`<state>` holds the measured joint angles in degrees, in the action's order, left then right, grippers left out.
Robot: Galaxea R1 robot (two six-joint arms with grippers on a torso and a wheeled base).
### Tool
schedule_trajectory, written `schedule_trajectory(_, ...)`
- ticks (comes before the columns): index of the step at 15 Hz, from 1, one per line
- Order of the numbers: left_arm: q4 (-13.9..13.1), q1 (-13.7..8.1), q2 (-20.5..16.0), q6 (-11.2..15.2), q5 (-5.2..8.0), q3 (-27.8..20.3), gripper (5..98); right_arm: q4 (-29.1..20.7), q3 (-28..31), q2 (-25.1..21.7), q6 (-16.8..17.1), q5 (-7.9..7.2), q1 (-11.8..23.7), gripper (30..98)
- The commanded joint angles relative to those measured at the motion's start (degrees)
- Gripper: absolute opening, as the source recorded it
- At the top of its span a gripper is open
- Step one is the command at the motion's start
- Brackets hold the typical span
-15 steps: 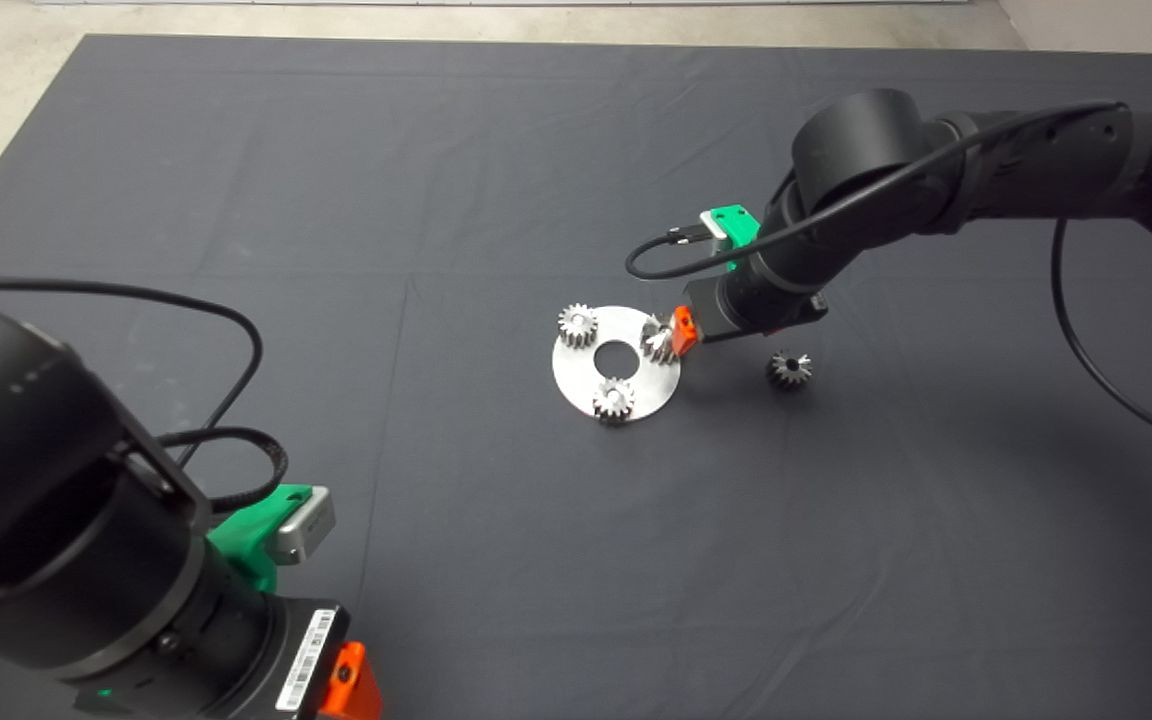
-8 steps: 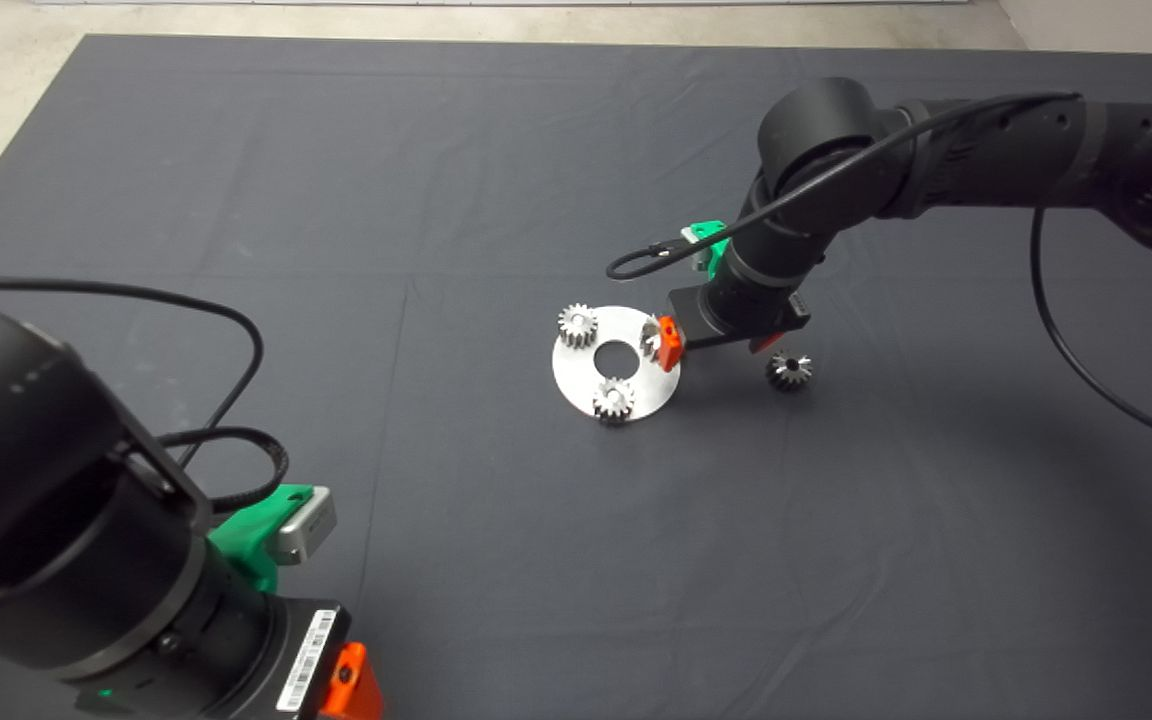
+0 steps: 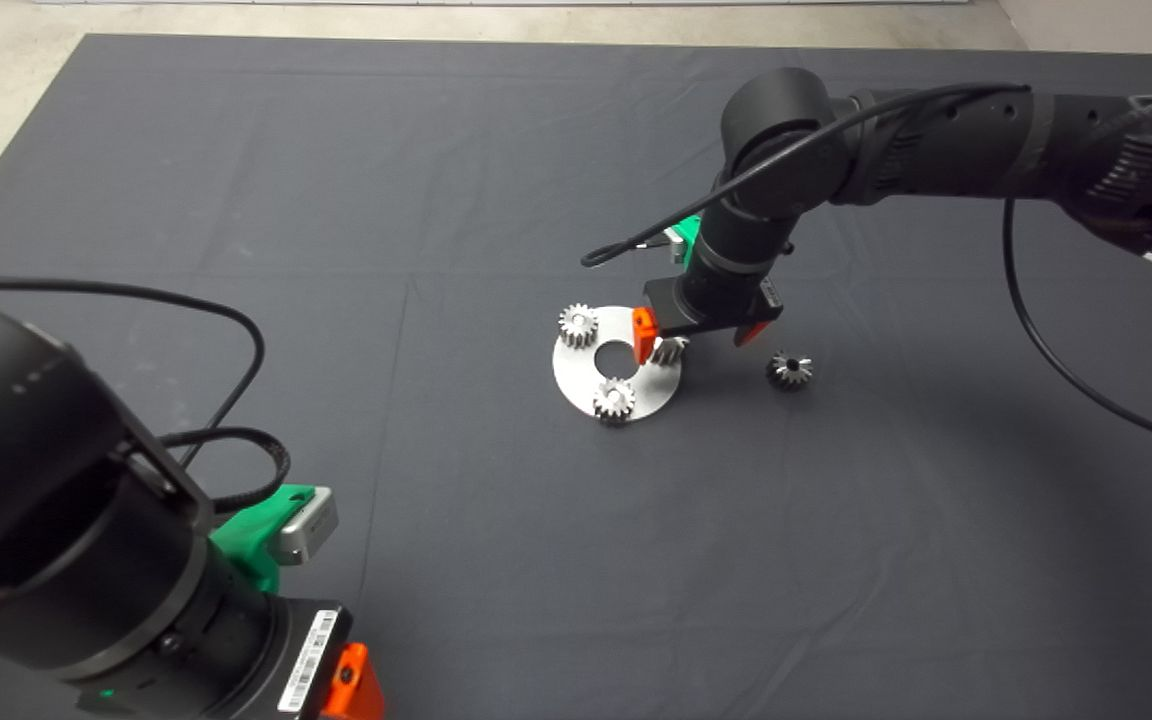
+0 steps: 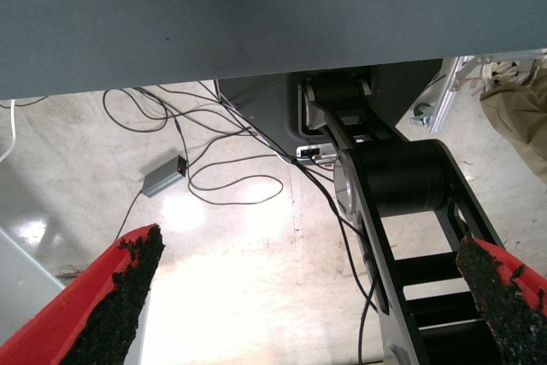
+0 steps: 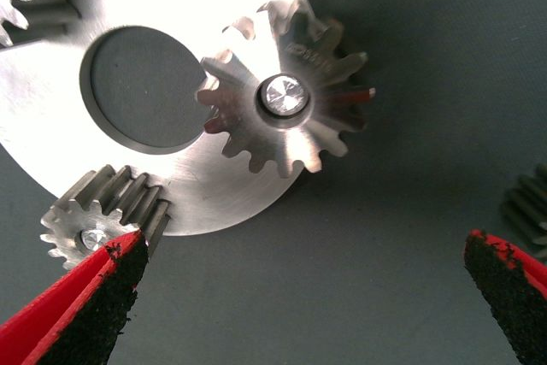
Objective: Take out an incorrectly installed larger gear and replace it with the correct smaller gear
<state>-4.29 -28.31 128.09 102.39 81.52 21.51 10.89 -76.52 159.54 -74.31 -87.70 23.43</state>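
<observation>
Right gripper (image 3: 693, 335) released, I've got it over the larger gear (image 5: 286, 96) on the round plate (image 3: 576, 385); left gripper (image 4: 308, 297) released, parked at worktop edge.

No text can be read; faint engraved marks on the larger gear (image 5: 286, 96) remain illegible.

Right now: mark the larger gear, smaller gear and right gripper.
larger gear (image 5: 286, 96): right wrist view, on its hub.
smaller gear (image 3: 789, 371): head view, on its top face.
right gripper (image 3: 693, 340): head view, midway between the open fingertips.
</observation>
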Motion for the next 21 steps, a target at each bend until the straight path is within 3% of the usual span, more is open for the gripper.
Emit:
schedule_trajectory(1,-0.5,-0.7,0.0,-0.2,0.05,-0.5,88.3,-1.8,-4.1,0.7,3.5,-6.25,-1.9,97.9)
schedule_trajectory(7,-0.5,-0.7,0.0,-0.2,0.05,-0.5,88.3,-0.1,-5.3,0.8,4.4,-6.26,-2.4,97.9)
schedule_trajectory(13,-0.5,-0.7,0.1,-0.2,0.05,-0.4,88.3,0.1,-11.6,4.5,8.1,-6.26,-1.8,97.9)
schedule_trajectory(21,-0.5,-0.7,0.1,-0.2,-0.04,-0.5,88.3,2.6,-11.1,5.3,8.5,-6.26,-1.0,97.9)
